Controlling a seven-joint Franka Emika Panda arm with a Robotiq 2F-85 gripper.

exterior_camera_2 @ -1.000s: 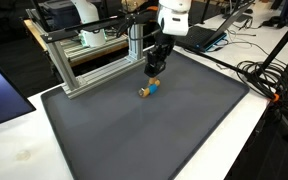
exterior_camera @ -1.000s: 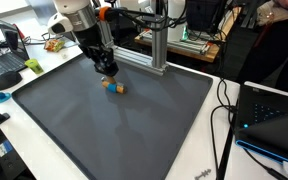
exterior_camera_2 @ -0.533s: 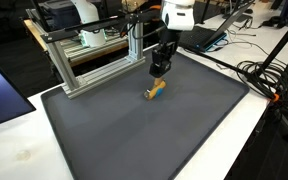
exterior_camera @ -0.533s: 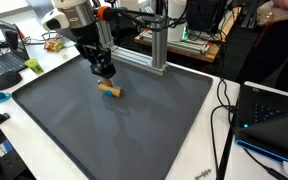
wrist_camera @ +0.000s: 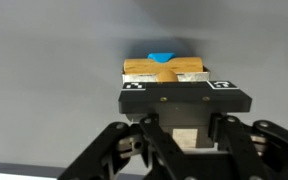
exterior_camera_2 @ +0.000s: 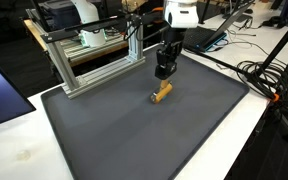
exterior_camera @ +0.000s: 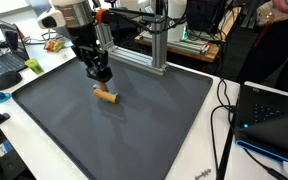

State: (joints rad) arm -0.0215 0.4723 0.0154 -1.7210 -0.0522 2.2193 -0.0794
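My gripper hangs a little above the dark mat, its jaws shut on a tan wooden handle that shows between the fingers in the wrist view. Just beneath and slightly beyond it a longer wooden piece hangs above the mat, held by that handle; in the wrist view a blue bit peeks out at the far end of that wooden piece. In both exterior views the gripper is above the longer piece.
An aluminium frame stands along the mat's far edge near the arm, and the same frame shows in both exterior views. Laptops, cables and clutter ring the white table outside the mat.
The arm has shifted sideways and slightly up. The held wooden piece has moved the same way, its blue part no longer showing in the exterior views.
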